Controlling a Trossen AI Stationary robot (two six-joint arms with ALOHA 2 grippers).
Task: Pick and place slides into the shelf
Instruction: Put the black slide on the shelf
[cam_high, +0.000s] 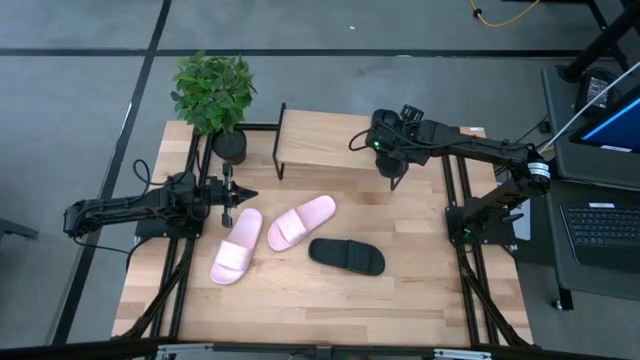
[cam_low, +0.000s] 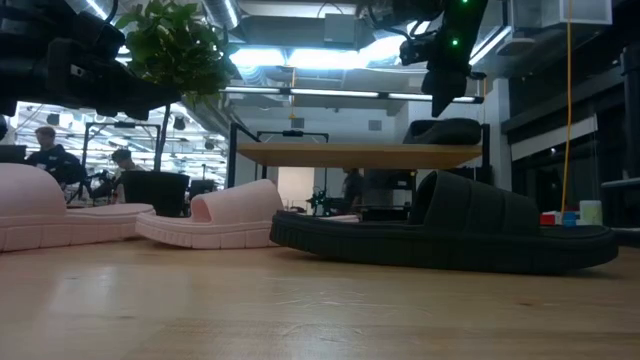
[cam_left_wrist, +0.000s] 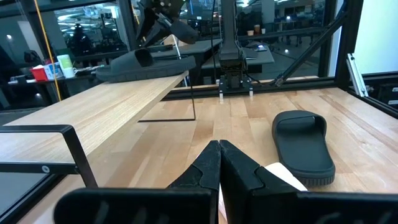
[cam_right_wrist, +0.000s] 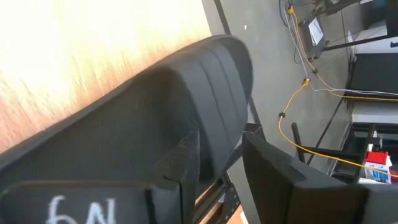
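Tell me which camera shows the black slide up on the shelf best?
The left wrist view: the black slide lies in full profile on the shelf. The low view shows only its strap above the plank, the right wrist view a partial close-up, and from above the right pincer covers it.

You're seeing two pink slides (cam_high: 237, 245) (cam_high: 301, 221) and one black slide (cam_high: 346, 255) lying flat on the tabletop, while another black slide (cam_low: 443, 130) is resting atop the shelf (cam_high: 325, 139).
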